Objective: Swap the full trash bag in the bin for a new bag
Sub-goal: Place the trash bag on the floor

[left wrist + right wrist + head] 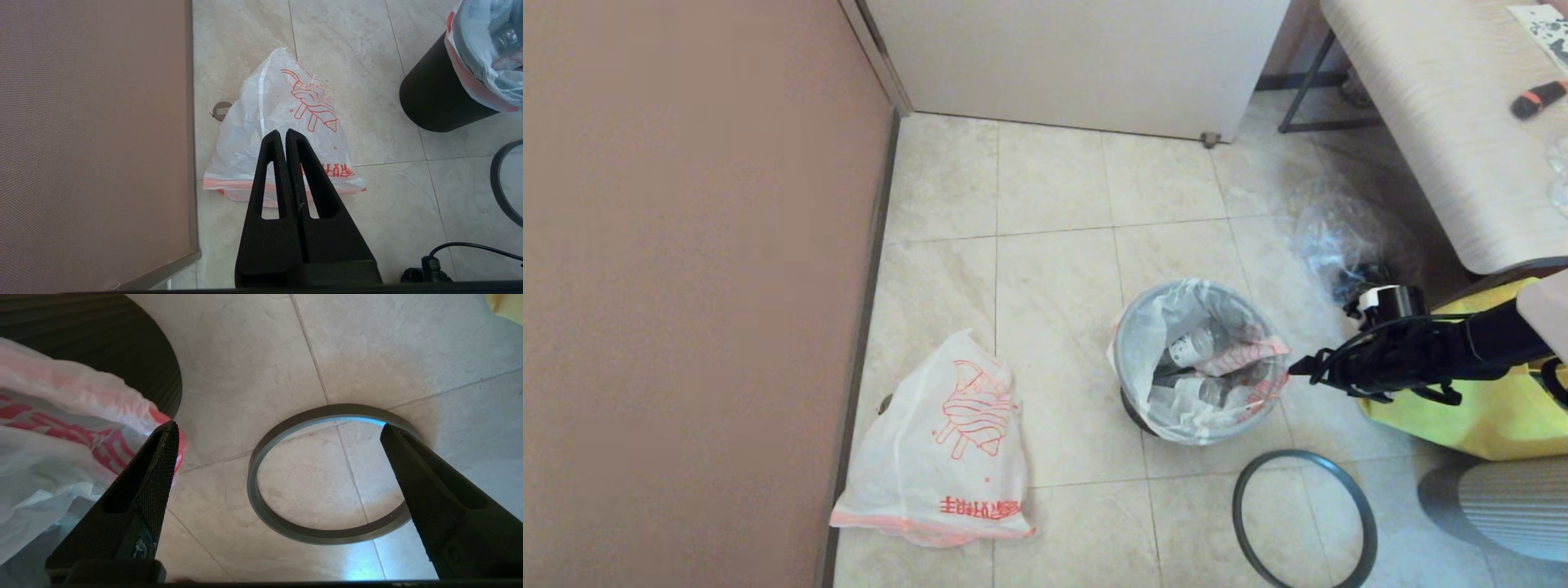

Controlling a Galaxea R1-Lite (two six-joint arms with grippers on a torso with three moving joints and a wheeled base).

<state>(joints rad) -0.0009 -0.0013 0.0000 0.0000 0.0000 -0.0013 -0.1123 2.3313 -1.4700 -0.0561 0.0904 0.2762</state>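
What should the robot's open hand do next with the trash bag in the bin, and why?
Probably nudge the right gripper inward and close on the full trash bag's rim. Its fingers are wide open beside the pink edge folded over the bin, and the hoop already lies on the floor, so the bag looks free.

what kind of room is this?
Probably an indoor room in a home or office corner: beige tiled floor, a wall with a baseboard, a wood-grain table, and a small black bin lined with a bag.
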